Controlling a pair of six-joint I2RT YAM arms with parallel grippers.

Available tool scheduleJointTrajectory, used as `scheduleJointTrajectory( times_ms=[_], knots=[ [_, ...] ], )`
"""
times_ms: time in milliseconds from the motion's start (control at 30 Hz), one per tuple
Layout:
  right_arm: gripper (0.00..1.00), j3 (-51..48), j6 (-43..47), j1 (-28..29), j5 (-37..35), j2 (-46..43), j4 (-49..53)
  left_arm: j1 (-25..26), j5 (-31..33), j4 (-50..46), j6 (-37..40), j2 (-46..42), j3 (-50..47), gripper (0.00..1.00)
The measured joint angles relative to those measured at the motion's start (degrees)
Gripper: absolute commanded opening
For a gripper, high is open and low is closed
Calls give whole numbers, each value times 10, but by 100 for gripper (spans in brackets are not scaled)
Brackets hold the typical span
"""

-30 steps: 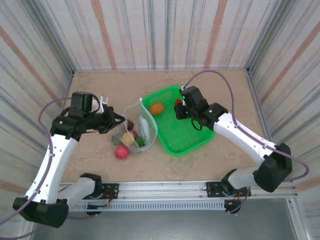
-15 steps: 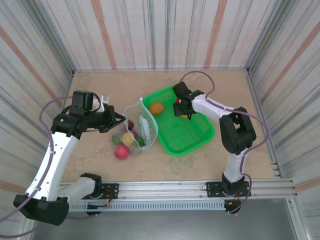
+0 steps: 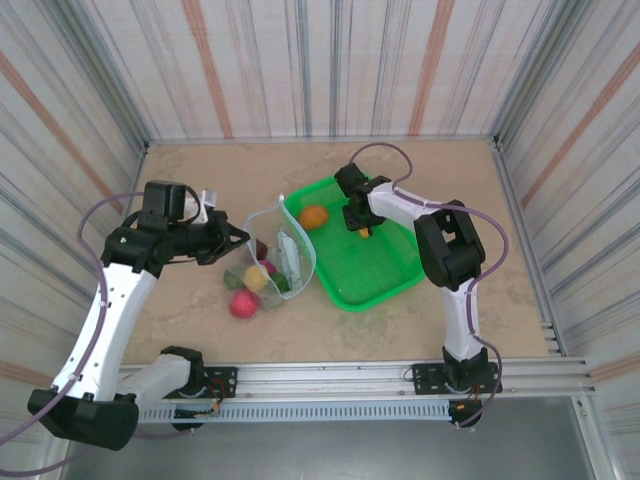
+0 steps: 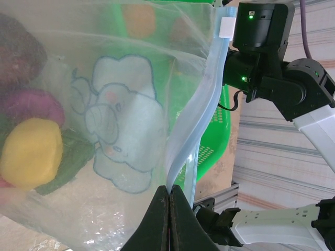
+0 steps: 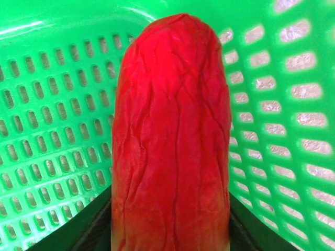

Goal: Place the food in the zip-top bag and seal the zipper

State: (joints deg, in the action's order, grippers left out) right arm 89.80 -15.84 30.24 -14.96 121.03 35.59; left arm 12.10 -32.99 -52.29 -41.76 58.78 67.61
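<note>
My left gripper [image 4: 168, 187] is shut on the pale bluish zipper [image 4: 201, 120] and holds the clear zip-top bag [image 3: 282, 250] up with its mouth open toward the basket. A yellow piece [image 4: 31, 151] and a magenta piece [image 4: 31, 102] of food lie inside the bag [image 4: 125, 120] with maroon and dark green ones. A pink-red piece [image 3: 243, 304] lies inside the bag too. My right gripper [image 3: 357, 215] is over the green basket [image 3: 385, 265]. Its fingers press both sides of a wrinkled red food piece [image 5: 172, 136]. An orange piece [image 3: 314, 216] rests in the basket.
The green mesh basket [image 5: 52, 130] stands right of the bag, nearly touching it. Striped walls close in the tan table [image 3: 450, 180] on three sides.
The right arm has folded and its gripper has shifted slightly left and back inside the basket, with the red piece between its fingers. The left gripper and the bag have stayed put.
</note>
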Motion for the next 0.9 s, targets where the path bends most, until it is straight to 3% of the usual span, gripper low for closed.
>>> scheduleJointTrajectory(
  times_ms=[333, 667, 900],
  knots=[
    [33, -76, -14, 2, 23, -85, -25, -1, 0, 0, 0, 4, 0, 0],
    [29, -202, -59, 52, 127, -340, -57, -1, 0, -2, 0, 3, 7, 0],
    [30, -233, -75, 103, 257, -507, -95, -1, -1, -2, -4, 2, 7, 0]
  ],
)
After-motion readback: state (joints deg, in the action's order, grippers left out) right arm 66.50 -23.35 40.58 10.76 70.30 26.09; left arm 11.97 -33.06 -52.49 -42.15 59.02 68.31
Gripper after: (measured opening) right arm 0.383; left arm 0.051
